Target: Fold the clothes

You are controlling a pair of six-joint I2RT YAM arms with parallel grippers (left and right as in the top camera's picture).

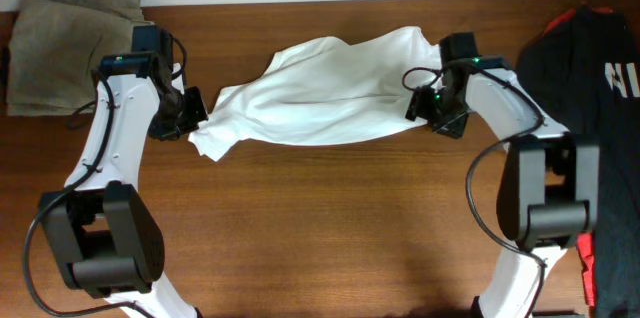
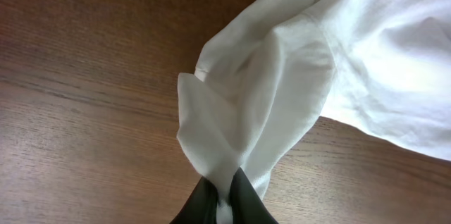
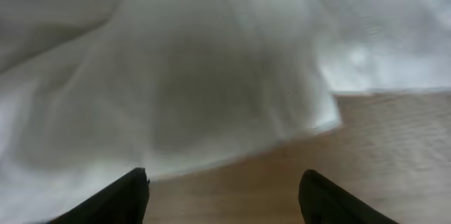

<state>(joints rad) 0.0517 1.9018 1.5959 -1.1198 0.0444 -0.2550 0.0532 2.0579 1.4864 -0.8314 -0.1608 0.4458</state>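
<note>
2 hands at the bench [image 1: 320, 238], 1 at each end of the white T-shirt [image 1: 320, 98]. Olive-khaki garment [image 1: 65, 48] sits folded behind and outboard of the left hand [image 1: 195, 110], well apart from it. Left hand is pinched tight on a corner of the T-shirt. Its wrist view shows cloth bunched between both fingers [image 2: 204, 203] and fanning out ahead of them. T-shirt lies wrinkled, spanning the gap between the 2 hands. Right hand [image 1: 425, 106] is spread wide, gripping nothing. T-shirt edge lies on the bench just ahead of its fingers [image 3: 120, 196]. Black shirt [image 1: 585, 68] lies outboard of the right hand, beside its arm.
</note>
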